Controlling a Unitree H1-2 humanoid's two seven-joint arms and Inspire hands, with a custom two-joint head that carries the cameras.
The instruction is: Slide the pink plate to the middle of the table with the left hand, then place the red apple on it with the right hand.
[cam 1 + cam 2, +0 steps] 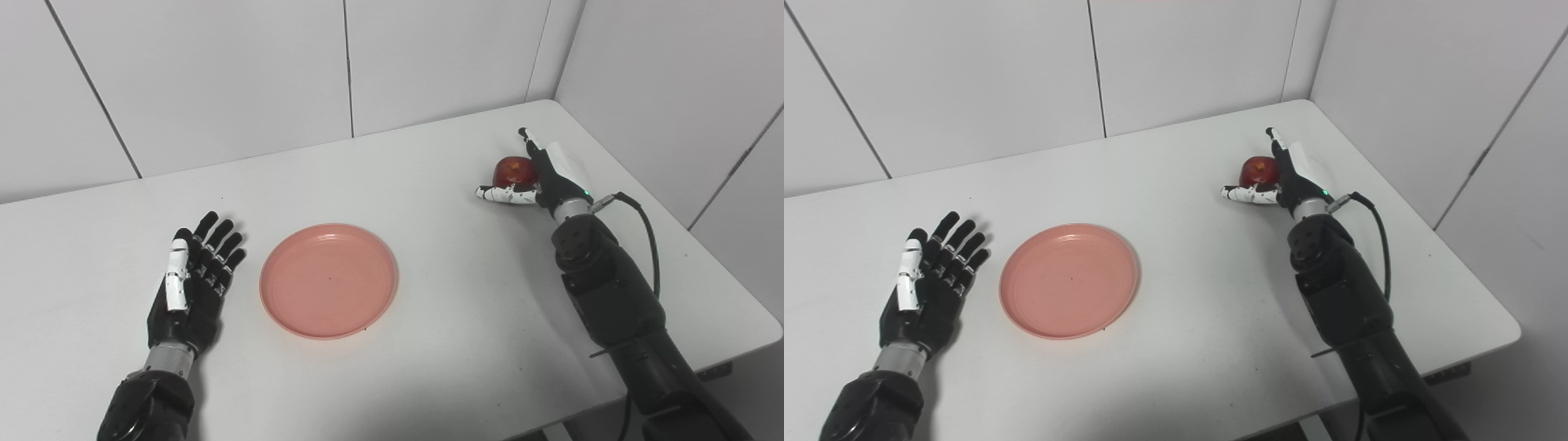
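The pink plate (pixel 329 280) lies flat near the middle of the white table (pixel 429 343); it also shows in the right eye view (pixel 1069 280). My left hand (pixel 193 275) rests open on the table just left of the plate, fingers spread, not touching it. The red apple (pixel 513 170) sits on the table at the back right. My right hand (pixel 542 177) is beside it with fingers apart: the thumb lies along the apple's front and a finger stands up at its right side. The apple rests in the crook between them and the hand is not closed on it.
White wall panels stand behind and to the right of the table. The table's right edge and front right corner (pixel 775 334) are close to my right arm. A black cable (pixel 646 226) loops off the right wrist.
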